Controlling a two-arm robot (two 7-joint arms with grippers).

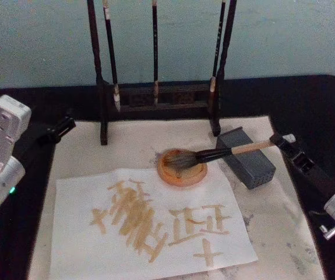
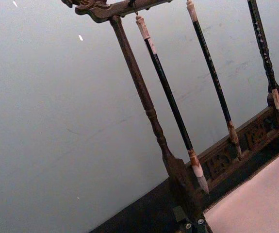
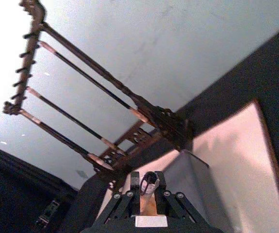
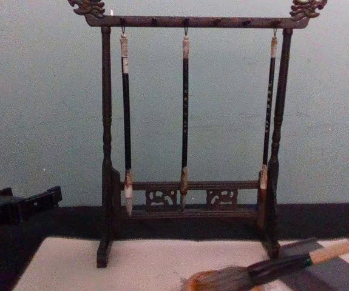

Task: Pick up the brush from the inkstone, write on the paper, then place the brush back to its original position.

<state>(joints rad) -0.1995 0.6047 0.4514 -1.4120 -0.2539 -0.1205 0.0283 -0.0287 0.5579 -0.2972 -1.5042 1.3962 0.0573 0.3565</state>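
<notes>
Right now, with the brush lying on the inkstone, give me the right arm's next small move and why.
Probably keep the right pincer closed and lift. It grips the handle end of the brush, whose bristles still rest on the inkstone, handle propped on the grey block, and the paper already carries strokes, but the writing looks still to come. The left pincer sits parked at the left.
</notes>
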